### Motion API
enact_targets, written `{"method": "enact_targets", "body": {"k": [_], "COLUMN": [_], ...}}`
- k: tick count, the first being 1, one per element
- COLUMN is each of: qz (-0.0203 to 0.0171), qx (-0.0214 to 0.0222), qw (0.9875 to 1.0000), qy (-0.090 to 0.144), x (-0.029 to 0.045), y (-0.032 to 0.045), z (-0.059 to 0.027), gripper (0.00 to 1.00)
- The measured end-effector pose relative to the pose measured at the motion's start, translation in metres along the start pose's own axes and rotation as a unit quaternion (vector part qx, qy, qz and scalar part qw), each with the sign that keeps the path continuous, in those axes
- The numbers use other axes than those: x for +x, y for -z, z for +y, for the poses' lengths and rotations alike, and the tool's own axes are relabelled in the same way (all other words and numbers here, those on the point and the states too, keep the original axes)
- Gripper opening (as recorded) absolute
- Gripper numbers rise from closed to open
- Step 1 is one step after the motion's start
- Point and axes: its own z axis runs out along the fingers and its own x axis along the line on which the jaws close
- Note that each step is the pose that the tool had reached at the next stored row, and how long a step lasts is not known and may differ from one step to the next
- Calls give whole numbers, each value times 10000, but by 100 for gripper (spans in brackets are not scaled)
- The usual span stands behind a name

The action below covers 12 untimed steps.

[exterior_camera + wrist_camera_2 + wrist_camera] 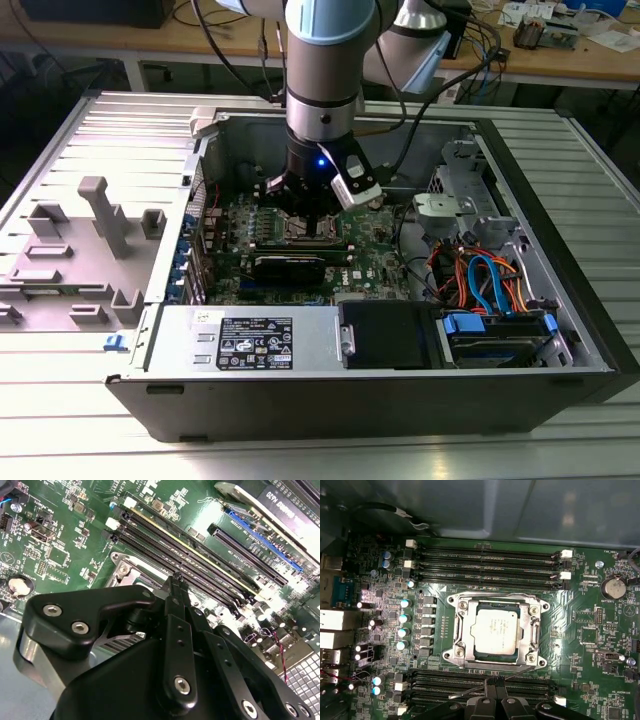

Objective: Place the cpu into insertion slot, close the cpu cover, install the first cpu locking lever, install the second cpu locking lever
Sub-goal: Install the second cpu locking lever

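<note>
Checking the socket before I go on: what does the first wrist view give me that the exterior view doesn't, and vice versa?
First wrist view: the cpu sitting in the insertion slot, the cpu cover framing it, and a thin silver lever crossing at the tips of the hand.
Exterior view: the open computer case, the arm reaching down into it, and coloured cables.
Both: the green motherboard and the hand above it.
</note>
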Motion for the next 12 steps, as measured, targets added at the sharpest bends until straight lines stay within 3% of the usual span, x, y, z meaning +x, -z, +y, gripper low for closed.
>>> {"method": "enact_targets", "body": {"k": [8,10,12], "qz": [0,28,32], "qx": [0,-1,-3], "qw": [10000,10000,10000], "qy": [0,0,0], "x": [5,5,5], "y": [0,36,56], "z": [0,1,0], "gripper": [11,11,11]}}
